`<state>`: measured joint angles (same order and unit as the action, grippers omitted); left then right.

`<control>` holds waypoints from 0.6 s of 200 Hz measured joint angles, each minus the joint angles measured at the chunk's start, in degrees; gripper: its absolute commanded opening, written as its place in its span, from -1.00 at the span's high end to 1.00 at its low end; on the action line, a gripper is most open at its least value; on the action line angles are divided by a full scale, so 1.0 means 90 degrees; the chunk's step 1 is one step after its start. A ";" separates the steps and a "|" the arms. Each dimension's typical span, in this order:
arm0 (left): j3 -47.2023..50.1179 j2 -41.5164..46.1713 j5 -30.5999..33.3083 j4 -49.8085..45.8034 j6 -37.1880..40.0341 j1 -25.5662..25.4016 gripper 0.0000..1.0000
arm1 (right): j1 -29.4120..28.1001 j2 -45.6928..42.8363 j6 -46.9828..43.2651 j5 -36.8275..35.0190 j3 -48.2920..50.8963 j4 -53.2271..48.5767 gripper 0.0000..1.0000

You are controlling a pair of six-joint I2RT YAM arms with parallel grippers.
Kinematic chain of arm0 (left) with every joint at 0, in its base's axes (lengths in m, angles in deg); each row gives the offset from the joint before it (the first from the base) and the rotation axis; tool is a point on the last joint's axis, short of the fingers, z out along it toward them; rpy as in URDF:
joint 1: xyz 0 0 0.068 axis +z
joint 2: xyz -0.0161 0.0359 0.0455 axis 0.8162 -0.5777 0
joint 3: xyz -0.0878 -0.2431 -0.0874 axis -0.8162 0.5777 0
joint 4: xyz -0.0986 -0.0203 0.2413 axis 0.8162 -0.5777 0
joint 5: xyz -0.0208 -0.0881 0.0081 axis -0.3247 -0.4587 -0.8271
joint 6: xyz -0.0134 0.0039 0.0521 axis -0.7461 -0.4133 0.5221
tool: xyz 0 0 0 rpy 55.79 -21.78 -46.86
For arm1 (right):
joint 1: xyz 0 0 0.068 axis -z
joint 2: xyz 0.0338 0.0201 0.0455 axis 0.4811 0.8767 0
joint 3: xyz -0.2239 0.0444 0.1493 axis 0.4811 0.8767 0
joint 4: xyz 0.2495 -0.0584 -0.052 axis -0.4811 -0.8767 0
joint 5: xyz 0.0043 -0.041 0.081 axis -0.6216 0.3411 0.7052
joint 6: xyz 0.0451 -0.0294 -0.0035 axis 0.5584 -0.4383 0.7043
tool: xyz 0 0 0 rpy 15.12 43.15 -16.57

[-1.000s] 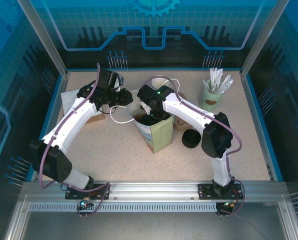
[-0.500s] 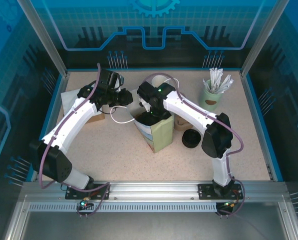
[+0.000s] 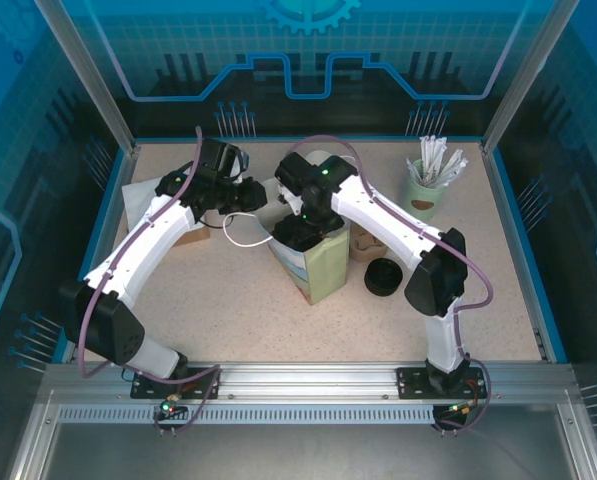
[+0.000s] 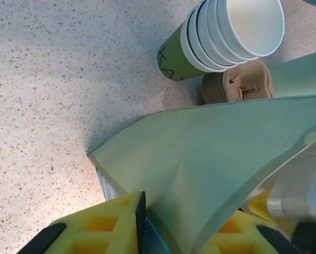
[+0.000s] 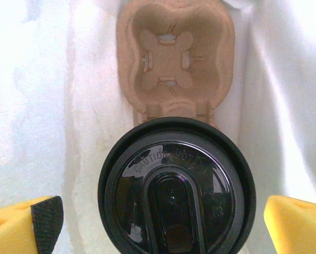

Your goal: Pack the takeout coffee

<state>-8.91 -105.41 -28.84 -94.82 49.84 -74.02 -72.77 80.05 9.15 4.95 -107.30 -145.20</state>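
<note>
Right wrist view: the coffee cup sits directly under the right gripper, centred between the two yellow pads, with clear space on each side. Nothing is touching it. The right gripper is spread wide and released, with the pads level with the cup's outer edge and well apart from it.

The cup wears a glossy black domed lid with raised lettering and a sip tab, and only its top shows. It stands in the near pocket of a brown pulp carrier. The carrier's far pocket is bare, showing a cross-shaped cut-out in its base. White paper walls rise on both sides, so cup and carrier are down inside the bag.

From above, the pale green bag stands upright mid-worktop, and the right gripper is dipped into its open mouth.

The left gripper is clenched on the bag's rim, a fold of green paper pinched between its yellow pads, at the bag's left side.

In the left wrist view, beyond the bag, a stack of paper cups stands upright, green outside and white inside. A loose black lid rests on the worktop just right of the bag, and a green pot of white sticks stands at the far right.
</note>
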 measured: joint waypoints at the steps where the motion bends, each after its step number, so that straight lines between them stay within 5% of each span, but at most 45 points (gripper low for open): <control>1: 0.0000 0.0000 -0.0002 0.0000 -0.0002 0.0000 0.51 | 0.0000 -0.0005 0.0000 -0.0002 -0.0010 -0.0007 -1.00; 120: -0.0085 -0.0022 -0.0002 -0.0070 -0.0005 -0.0005 0.40 | 0.0041 -0.0248 -0.0032 -0.0223 -0.1178 -0.0644 -1.00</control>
<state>-9.67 -105.61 -28.86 -95.45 49.80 -74.06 -72.40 77.82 8.86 2.93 -117.90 -151.00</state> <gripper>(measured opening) 0.284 0.997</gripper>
